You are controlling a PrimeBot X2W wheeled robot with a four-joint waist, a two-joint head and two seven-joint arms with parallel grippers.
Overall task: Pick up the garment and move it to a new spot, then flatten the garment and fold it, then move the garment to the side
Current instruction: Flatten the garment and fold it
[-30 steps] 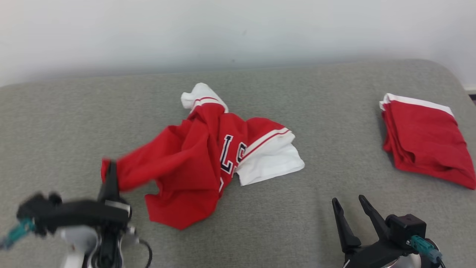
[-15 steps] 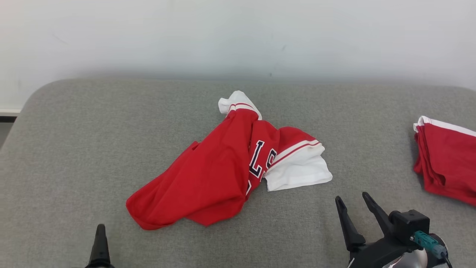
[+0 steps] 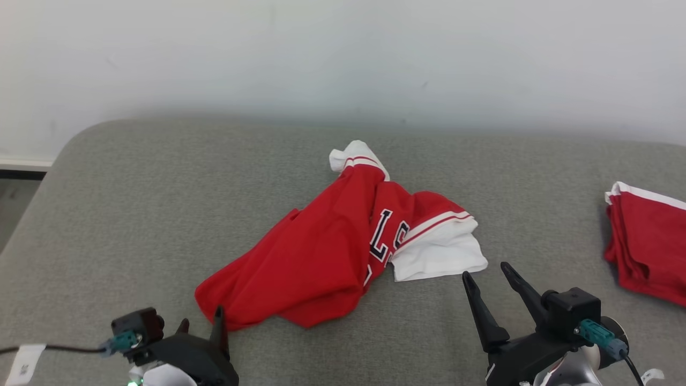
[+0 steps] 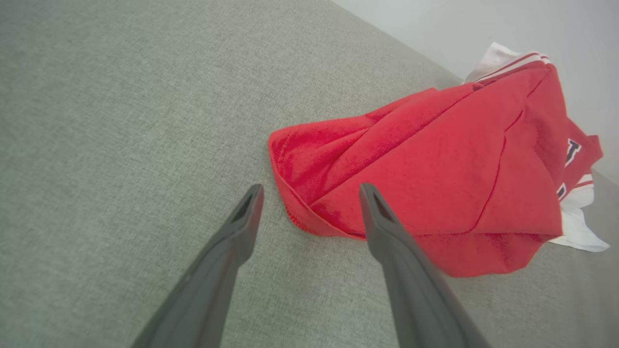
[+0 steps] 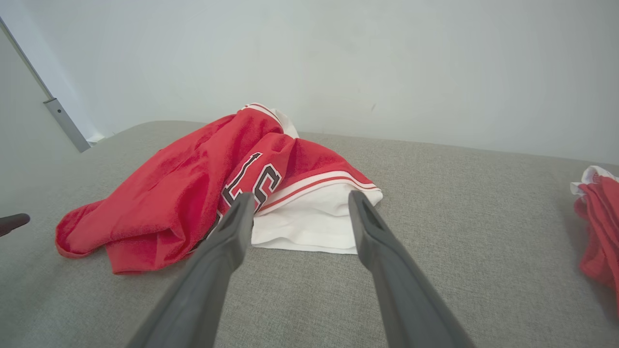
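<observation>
Left claw, spread and empty, sits just short of the shirt's near-left end; the shirt runs far-right, and the right claw, also spread, is by its right edge.

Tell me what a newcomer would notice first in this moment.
A crumpled red shirt with white sleeves and dark letters lies in the middle of the grey cushion. A second red garment, folded, sits at the cushion's right edge. Both claws are open and empty: the left claw by the shirt's near left end, the right claw just short of its white sleeve.
</observation>
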